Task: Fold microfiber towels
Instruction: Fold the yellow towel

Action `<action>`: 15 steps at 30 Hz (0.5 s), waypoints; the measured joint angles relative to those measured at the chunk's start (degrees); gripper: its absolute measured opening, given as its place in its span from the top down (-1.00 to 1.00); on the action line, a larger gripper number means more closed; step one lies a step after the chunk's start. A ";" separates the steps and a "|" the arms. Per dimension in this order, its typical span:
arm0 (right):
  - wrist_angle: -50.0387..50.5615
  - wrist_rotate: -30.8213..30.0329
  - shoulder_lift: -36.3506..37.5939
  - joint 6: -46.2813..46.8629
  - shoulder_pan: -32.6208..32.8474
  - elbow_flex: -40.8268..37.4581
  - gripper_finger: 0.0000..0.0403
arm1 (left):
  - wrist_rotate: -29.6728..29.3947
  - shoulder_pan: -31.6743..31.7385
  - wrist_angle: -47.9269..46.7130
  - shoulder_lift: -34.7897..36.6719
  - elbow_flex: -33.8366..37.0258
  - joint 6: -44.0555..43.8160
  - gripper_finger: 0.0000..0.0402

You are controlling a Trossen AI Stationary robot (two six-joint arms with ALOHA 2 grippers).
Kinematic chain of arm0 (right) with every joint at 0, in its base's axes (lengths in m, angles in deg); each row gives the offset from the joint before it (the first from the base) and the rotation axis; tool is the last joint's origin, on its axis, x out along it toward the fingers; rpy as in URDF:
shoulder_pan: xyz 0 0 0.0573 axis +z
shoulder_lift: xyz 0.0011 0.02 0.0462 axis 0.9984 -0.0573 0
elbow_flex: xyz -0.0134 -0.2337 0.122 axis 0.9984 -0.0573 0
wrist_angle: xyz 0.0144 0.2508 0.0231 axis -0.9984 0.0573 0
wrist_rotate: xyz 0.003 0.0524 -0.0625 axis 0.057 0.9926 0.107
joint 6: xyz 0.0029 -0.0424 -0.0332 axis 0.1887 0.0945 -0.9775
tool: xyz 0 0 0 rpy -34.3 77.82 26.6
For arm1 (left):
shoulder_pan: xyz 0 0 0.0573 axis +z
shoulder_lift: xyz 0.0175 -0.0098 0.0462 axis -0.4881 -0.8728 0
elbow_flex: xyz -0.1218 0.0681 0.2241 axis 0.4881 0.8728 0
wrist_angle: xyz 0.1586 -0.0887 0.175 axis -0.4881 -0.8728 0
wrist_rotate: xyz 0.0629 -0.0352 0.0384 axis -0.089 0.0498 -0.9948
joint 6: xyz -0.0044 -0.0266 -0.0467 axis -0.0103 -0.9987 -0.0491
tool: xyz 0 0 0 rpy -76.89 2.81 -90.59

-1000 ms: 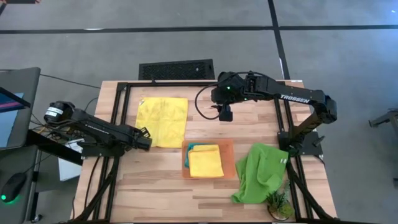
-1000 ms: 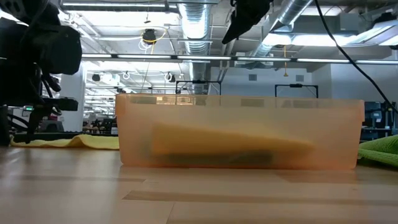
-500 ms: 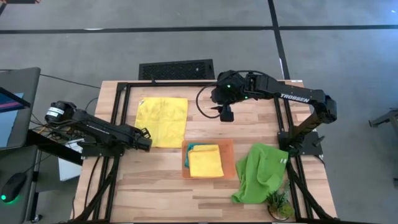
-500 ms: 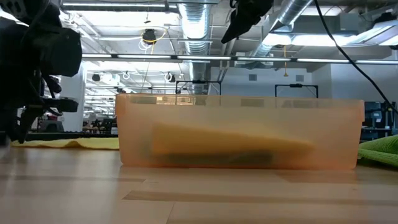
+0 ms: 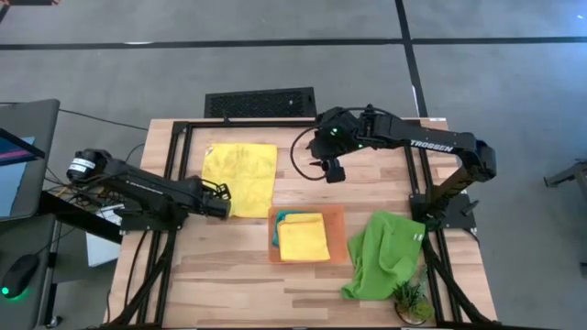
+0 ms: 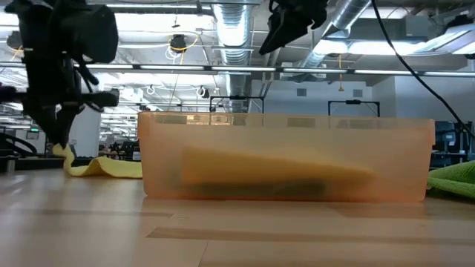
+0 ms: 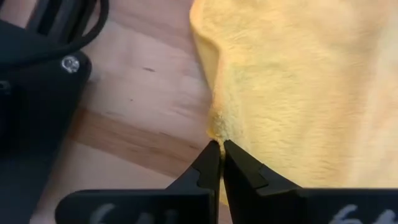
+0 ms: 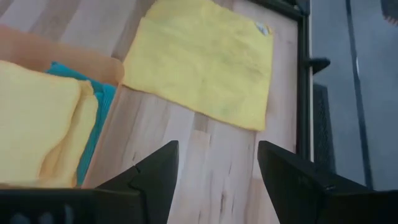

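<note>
A bright yellow towel (image 5: 243, 174) lies spread on the table's far left part. My left gripper (image 5: 226, 207) is shut on its near-left corner, and that corner stands up off the wood in the low view (image 6: 68, 157). A folded yellow towel (image 5: 304, 239) rests on a teal towel (image 5: 282, 220) inside the orange tray (image 5: 341, 220). A lime green towel (image 5: 385, 252) lies crumpled at the near right. My right gripper (image 5: 332, 170) hovers open above the table's far middle, and its wrist view looks down on the spread towel (image 8: 205, 62). My left gripper pinches the spread yellow towel at its near-left corner (image 7: 217, 128) between the free ends of its two fingers (image 7: 208, 163). It comes at the corner from the table's left, slanting down. The corner is raised off the table (image 6: 67, 154); the rest of the towel lies flat.
Black frame rails (image 5: 174, 165) run along the table's left and right sides. A small potted plant (image 5: 410, 300) stands at the near right corner. Bare wood (image 5: 220, 275) shows near the front left.
My left gripper has shut on the yellow towel's near-left corner, then risen and gone slightly toward the table's right. That corner has lifted off the wood while the rest of the towel stayed flat. My right gripper has turned a little, almost in place.
</note>
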 joint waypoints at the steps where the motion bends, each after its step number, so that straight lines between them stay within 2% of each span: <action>1: -0.47 0.01 0.01 -0.62 -0.01 -0.13 -0.21 | -0.27 0.26 -1.61 0.04 -0.89 0.00 1.00; 7: -2.60 2.24 -2.97 -0.91 0.38 -0.65 -0.21 | -4.90 1.45 -10.10 0.05 -7.05 0.30 1.00; 15: -18.77 7.01 -11.64 -1.27 3.33 -0.52 -0.21 | -7.26 6.00 -15.18 0.19 -12.35 6.34 1.00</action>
